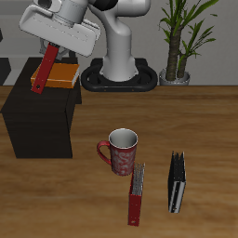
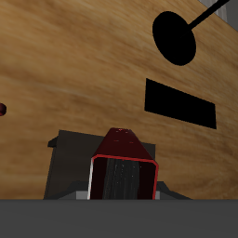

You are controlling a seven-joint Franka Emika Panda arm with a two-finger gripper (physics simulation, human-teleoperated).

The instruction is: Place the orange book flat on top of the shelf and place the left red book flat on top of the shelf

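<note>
Gripper (image 1: 46, 67) jaws clamped on thin red hardback, the left red book (image 1: 43, 74), held tilted above low matte black box-shaped shelf (image 1: 37, 116). Thin bright-orange hardback, orange book (image 1: 63, 73), lies flat on shelf top, just beside red one. Wrist view: red book (image 2: 123, 167) end-on, dark grey page edges showing. On wooden surface (image 1: 204, 121): red patterned mug (image 1: 122, 152), second red book (image 1: 137, 195), black book (image 1: 176, 182), both upright nearer front edge.

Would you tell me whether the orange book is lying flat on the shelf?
Yes: the orange book lies flat on the shelf.
</note>
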